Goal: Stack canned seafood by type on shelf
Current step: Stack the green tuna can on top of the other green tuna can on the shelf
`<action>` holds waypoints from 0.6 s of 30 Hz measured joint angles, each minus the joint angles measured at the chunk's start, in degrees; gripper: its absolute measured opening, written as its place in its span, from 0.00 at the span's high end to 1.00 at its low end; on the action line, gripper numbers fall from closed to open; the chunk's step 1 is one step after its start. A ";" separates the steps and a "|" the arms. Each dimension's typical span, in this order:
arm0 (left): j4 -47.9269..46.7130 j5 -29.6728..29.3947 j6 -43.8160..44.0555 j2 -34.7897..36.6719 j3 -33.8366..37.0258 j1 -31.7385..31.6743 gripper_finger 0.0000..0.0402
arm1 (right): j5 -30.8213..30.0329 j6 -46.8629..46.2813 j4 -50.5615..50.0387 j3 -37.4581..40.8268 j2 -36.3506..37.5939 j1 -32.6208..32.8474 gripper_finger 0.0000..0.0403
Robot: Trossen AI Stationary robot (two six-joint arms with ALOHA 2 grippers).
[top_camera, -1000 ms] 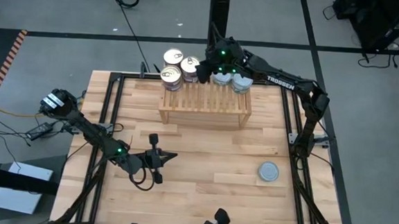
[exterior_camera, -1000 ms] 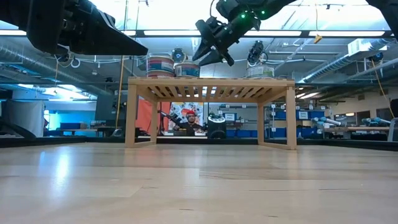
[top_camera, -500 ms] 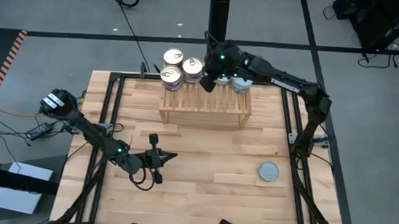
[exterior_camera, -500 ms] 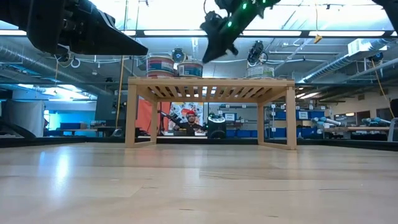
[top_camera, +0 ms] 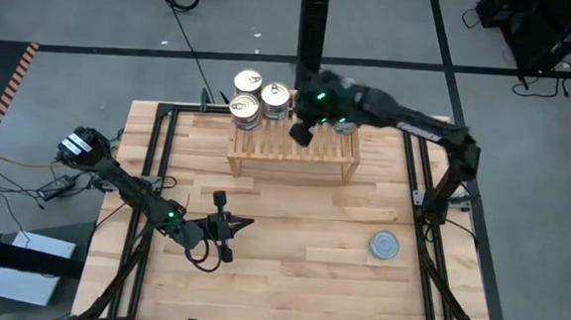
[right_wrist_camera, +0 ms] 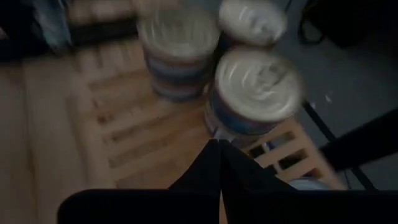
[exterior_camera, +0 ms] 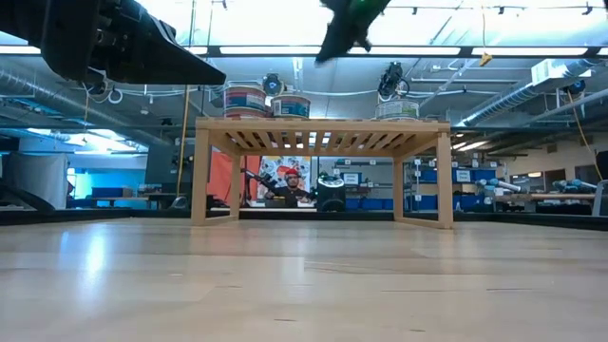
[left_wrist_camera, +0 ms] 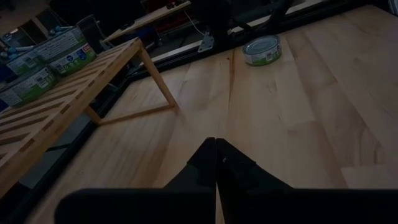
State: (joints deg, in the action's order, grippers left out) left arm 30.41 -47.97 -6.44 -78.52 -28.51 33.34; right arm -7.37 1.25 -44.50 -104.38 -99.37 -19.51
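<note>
We see the right end effector point(top_camera: 301, 133) raised above the slatted top of the shelf point(top_camera: 293, 147), its fingers pressed together and holding nothing. Three gold-lidded tins point(top_camera: 260, 101) stand grouped at the shelf's left far end; blue-lidded tins point(top_camera: 344, 126), partly hidden by the arm, sit towards the right. One blue-lidded tin point(top_camera: 385, 245) lies alone on the counter point(top_camera: 289, 269), well apart from the shelf. The left end effector point(top_camera: 224, 226) rests low over the counter, fingers together and empty.

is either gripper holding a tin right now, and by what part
No. The right gripper is shut empty above the shelf; the left gripper is shut empty over the table.
</note>
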 joint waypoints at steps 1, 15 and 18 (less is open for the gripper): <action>-0.01 0.01 0.53 0.00 0.00 0.00 0.99 | -0.24 0.48 1.00 1.20 -0.94 0.19 0.98; -0.81 0.02 0.86 0.00 0.00 -0.70 0.99 | -1.01 6.36 8.11 6.39 -3.73 0.73 0.99; -0.97 -0.02 1.03 0.00 0.00 -0.72 0.99 | -1.37 6.99 6.72 6.43 -3.12 3.46 0.99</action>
State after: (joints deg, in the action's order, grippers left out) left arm 29.44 -47.98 -5.41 -78.52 -28.51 32.62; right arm -8.74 8.24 -37.78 -97.95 -102.49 -16.04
